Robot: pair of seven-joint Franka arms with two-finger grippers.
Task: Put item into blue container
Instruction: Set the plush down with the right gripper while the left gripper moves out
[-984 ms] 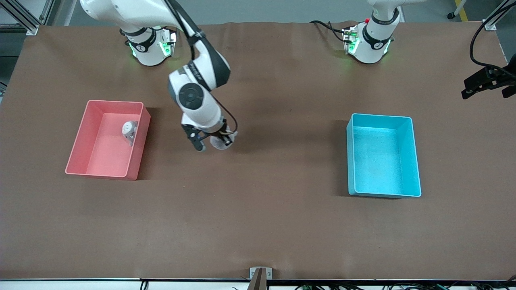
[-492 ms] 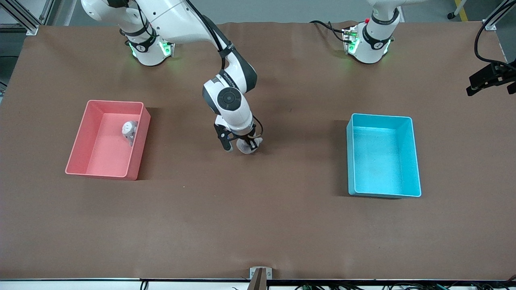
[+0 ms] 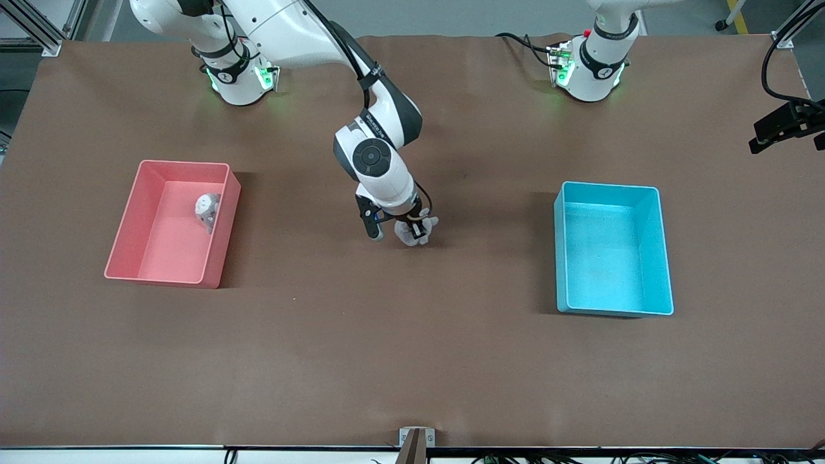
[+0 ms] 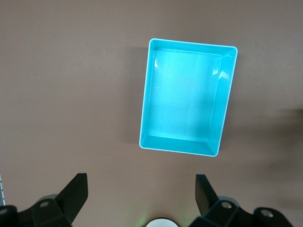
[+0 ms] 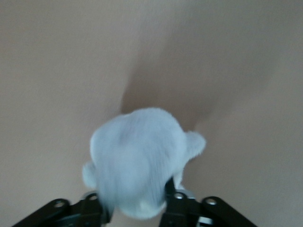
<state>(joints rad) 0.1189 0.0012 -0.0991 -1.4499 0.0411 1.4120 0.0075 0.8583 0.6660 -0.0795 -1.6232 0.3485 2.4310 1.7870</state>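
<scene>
Two bins sit on the tabletop [image 3: 412, 361]: one blue container [image 3: 664, 283], one pink bin [image 3: 129, 258]. Two white plush toys [image 3: 407, 233] [image 3: 206, 207]. Two robot arms.

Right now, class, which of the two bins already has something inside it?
The pink bin: a small white item lies inside. The blue container holds nothing.

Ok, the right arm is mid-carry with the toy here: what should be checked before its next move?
1. White plush toy at right gripper: ok.
2. Grip secure: cannot tell.
3. Toy over blue container: not ok, it is over bare table between the bins.
4. Blue container empty: ok.
5. Left gripper open, waiting above the container's end of the table: ok.
</scene>
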